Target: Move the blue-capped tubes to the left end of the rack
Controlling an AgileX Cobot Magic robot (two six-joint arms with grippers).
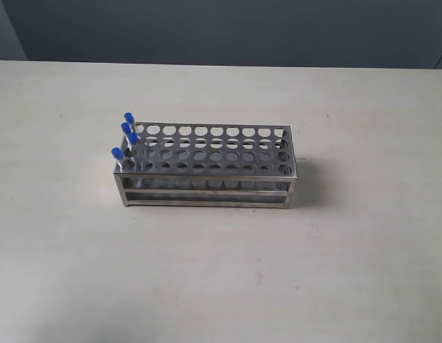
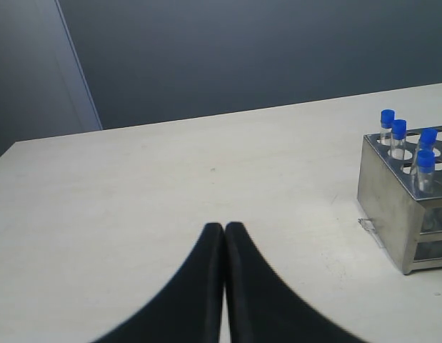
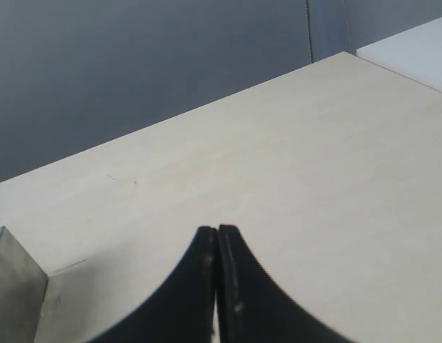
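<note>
The steel rack [image 1: 206,166] stands mid-table in the exterior view, its long side facing the camera. Several blue-capped tubes [image 1: 127,136] stand upright in the holes at its left end. The left wrist view shows that end of the rack [image 2: 392,207] with the blue caps [image 2: 406,139] poking up. My left gripper [image 2: 225,227] is shut and empty, hovering over bare table well away from the rack. My right gripper [image 3: 218,230] is also shut with nothing in it; a corner of the rack [image 3: 13,286] shows beside it. Neither arm appears in the exterior view.
The pale wooden table [image 1: 349,271] stretches all round the rack. A dark grey wall [image 1: 228,28] runs behind its far edge. A second white surface [image 3: 413,53] shows beyond the table's corner in the right wrist view.
</note>
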